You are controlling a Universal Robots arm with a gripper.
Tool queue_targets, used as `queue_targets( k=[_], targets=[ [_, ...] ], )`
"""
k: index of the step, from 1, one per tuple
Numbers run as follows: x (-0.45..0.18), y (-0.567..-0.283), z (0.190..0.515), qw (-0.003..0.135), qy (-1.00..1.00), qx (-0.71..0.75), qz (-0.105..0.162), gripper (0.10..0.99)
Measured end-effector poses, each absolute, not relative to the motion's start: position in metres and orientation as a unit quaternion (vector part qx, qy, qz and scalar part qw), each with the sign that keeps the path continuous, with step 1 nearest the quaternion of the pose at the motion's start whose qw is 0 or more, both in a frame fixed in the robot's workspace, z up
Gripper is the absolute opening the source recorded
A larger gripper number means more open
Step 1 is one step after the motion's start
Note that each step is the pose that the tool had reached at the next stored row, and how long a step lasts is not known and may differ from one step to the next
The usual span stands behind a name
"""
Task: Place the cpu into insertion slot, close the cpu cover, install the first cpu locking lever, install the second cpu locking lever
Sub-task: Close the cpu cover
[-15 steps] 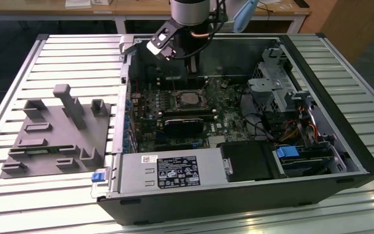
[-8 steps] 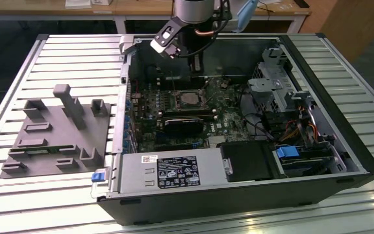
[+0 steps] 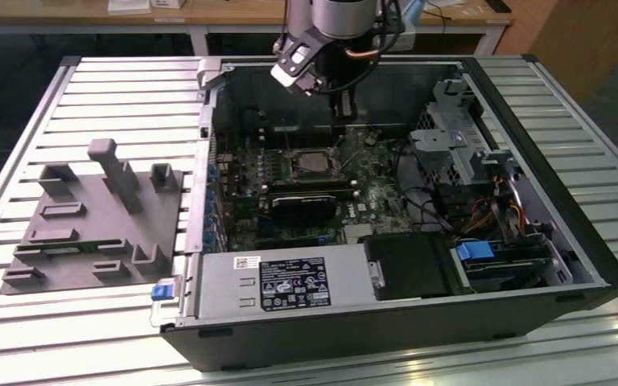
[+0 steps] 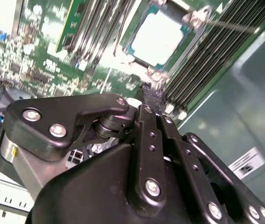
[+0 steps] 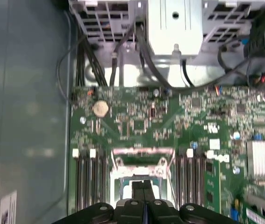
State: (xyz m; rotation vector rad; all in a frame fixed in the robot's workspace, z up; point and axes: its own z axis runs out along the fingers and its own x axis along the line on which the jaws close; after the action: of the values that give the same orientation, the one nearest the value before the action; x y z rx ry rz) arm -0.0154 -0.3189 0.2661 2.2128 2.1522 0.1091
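The cpu is a pale square lying flat in its socket on the green motherboard. The cpu cover is a silvery frame around it, and I cannot tell whether it is latched. A thin metal locking lever slants out from the socket corner. My gripper hangs above the board just behind the socket. Its black fingers are pressed together with nothing between them, as seen in both wrist views.
The open computer case lies on a slatted metal table. Inside are a labelled power supply, a black card, a drive cage and cables. Memory slots flank the socket. A grey fixture stands at the exterior view's left.
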Motion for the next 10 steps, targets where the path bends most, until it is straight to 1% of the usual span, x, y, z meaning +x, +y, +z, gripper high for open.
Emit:
queue_targets(
  k=[10],
  targets=[
    [0.018, -0.319, 0.266, 0.026, 0.697, 0.716, 0.035, 0.102]
  ],
)
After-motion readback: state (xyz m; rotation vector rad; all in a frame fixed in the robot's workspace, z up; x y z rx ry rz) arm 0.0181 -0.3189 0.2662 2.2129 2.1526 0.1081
